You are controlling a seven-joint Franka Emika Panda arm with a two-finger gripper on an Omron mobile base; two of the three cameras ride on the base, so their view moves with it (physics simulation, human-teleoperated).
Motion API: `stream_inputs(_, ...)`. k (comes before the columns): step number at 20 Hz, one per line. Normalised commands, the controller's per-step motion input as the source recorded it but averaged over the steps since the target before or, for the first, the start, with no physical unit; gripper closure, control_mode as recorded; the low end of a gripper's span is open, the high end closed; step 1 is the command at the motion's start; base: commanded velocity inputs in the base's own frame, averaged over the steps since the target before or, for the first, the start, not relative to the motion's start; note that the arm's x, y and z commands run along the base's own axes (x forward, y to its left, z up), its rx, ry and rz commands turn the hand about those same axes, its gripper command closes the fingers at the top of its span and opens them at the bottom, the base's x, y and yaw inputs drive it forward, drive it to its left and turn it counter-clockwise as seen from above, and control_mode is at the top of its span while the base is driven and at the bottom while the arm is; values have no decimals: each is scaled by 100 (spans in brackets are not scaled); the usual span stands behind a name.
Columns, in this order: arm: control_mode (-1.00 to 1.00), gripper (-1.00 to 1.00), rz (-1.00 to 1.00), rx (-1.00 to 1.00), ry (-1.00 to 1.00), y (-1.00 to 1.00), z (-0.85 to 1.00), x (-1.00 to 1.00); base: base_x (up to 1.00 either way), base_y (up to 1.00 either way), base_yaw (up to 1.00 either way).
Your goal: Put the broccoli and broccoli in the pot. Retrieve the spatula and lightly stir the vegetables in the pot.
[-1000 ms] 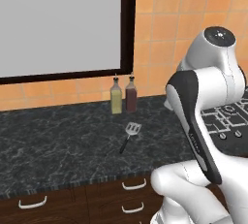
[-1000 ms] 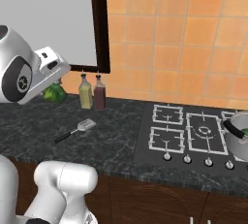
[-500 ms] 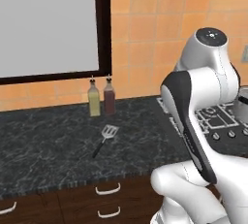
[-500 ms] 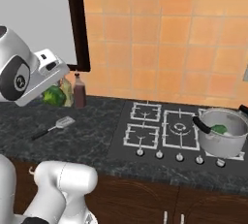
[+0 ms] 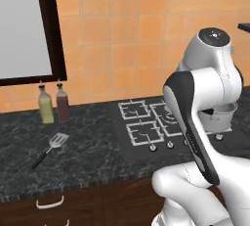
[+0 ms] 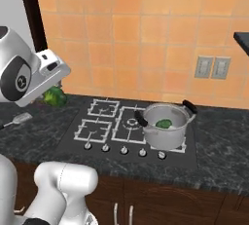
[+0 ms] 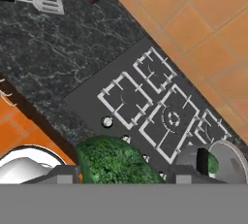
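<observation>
The dark speckled counter (image 5: 93,156) runs below orange wall tiles, with a gas stove (image 6: 121,126) set in it. The gripper (image 7: 125,172) is closed on a broccoli (image 7: 114,162) above the stove; another broccoli (image 6: 164,123) lies in the pot (image 6: 165,126) on a right burner. The spatula (image 5: 51,146) lies on the counter near two bottles (image 5: 53,103); I can read no writing.

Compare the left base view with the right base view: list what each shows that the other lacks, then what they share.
Left base view alone: two bottles by the wall, the dark-framed window above them, and the whole spatula with its black handle on the dark counter.

Right base view alone: the inside of the pot with a broccoli floret in it, a second broccoli held at the arm's end, and wall outlets.

Both: the stove, the orange tiled wall, the pot and the spatula head.
</observation>
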Motion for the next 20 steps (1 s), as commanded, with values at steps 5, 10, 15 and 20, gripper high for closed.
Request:
stream_inputs(5,100,100,0,0,0,0,0,0,30,-72,0)
stream_inputs(10,100,100,0,0,0,0,0,0,51,-47,0)
stream_inputs(15,100,100,0,0,0,0,0,0,59,-46,0)
stream_inputs(20,100,100,0,0,0,0,0,0,31,-98,-5)
